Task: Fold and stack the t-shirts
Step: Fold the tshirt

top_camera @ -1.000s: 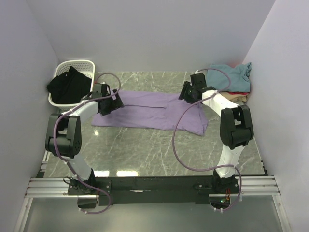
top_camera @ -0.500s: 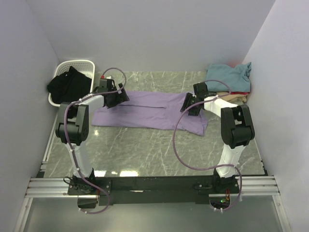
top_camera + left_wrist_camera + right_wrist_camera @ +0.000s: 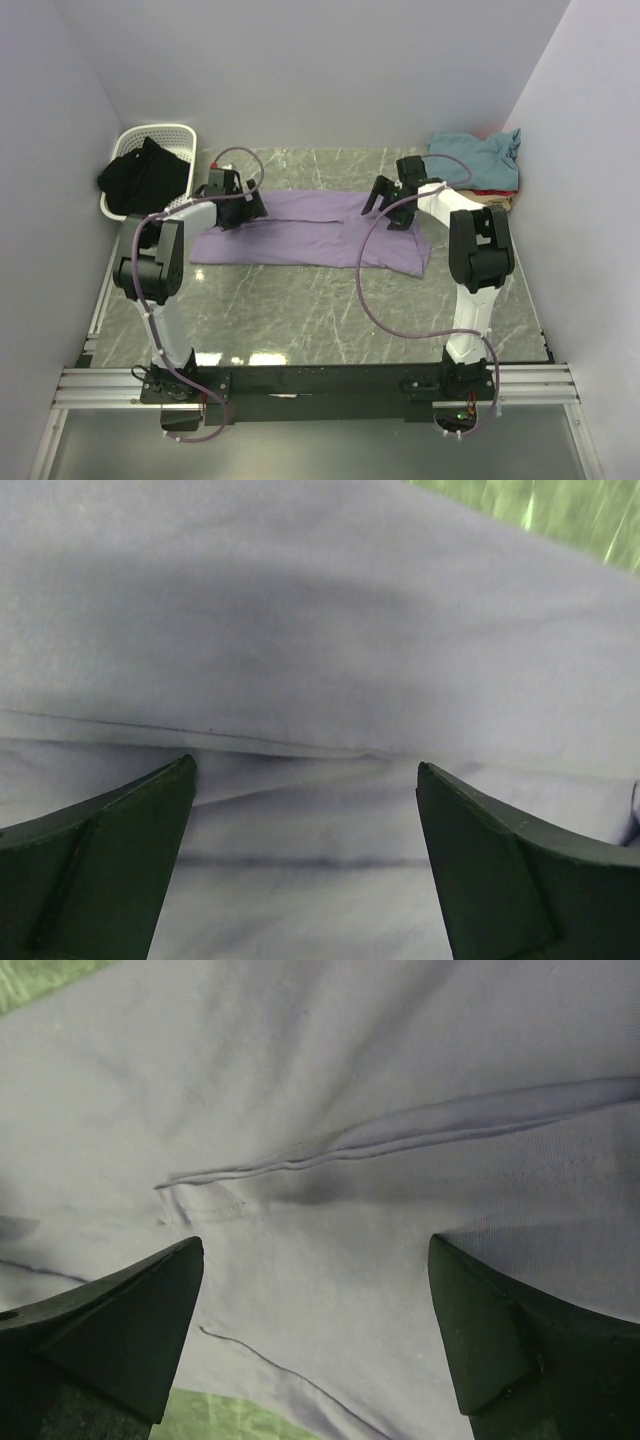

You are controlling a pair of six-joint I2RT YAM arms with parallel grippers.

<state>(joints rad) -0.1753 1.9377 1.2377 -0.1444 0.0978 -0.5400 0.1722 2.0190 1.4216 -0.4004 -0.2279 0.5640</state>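
The lavender t-shirt (image 3: 310, 232) lies flat and long across the far middle of the table, partly folded. My left gripper (image 3: 247, 208) is open just above its far left part; the cloth fills the left wrist view (image 3: 320, 630) between the fingers (image 3: 100, 870). My right gripper (image 3: 385, 207) is open above its far right part, with folds and a hem in the right wrist view (image 3: 330, 1260). A teal t-shirt (image 3: 475, 157) lies on top of a red (image 3: 495, 193) and a tan one (image 3: 490, 204) at the far right.
A white laundry basket (image 3: 172, 135) with dark clothing (image 3: 145, 175) stands at the far left. White walls close in the left, back and right. Purple cables loop from both arms over the marble table (image 3: 300, 310).
The left gripper has moved slightly toward the far edge of the lavender shirt. The right gripper has come down over the shirt's right end; the shirt looks narrower front to back.
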